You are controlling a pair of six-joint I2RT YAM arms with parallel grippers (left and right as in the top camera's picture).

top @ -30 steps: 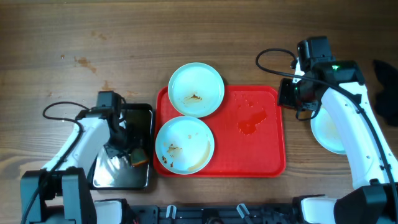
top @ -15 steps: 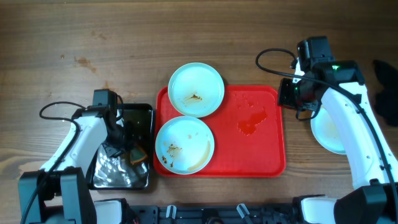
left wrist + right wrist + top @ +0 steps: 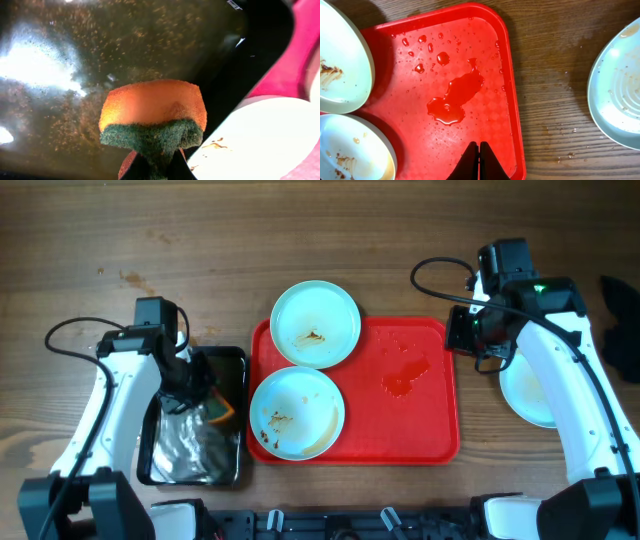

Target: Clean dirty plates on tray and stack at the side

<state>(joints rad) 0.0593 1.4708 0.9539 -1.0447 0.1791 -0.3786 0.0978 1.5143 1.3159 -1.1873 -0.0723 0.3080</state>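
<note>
Status at inspection: task judged roughly one third complete.

Item 1. The red tray (image 3: 425, 435) lay at centre frame in the overhead view. Two plates sat on its left half. The upper plate (image 3: 316, 324) overhung the tray's top rim and carried a brown smear near its middle. The lower plate (image 3: 297, 413) carried brown marks at its lower left. The two met edge to edge; whether they overlapped could not be determined.

Item 2. A third plate (image 3: 620, 95) rested on the wooden table (image 3: 300, 240) at right of frame, off the tray and partly hidden under the right arm. It showed wet streaks and a few faint specks, with no heavy smear. Judged cleaned and set aside as the base of the stack.

Item 3. A puddle (image 3: 455, 97) and scattered droplets stood on the bare right half of the tray.

Item 4. The left gripper (image 3: 152, 167) was clamped on an orange sponge (image 3: 152, 107) with a green scouring face, held over the black tray (image 3: 190, 465) at left of frame, close to the lower plate's rim. The black tray's floor looked wet and speckled.

Item 5. The right gripper (image 3: 479, 159) hung above the tray's upper right area, fingers pressed together, holding nothing.

Outstanding: both smeared plates to be scrubbed and stacked on the third.
</note>
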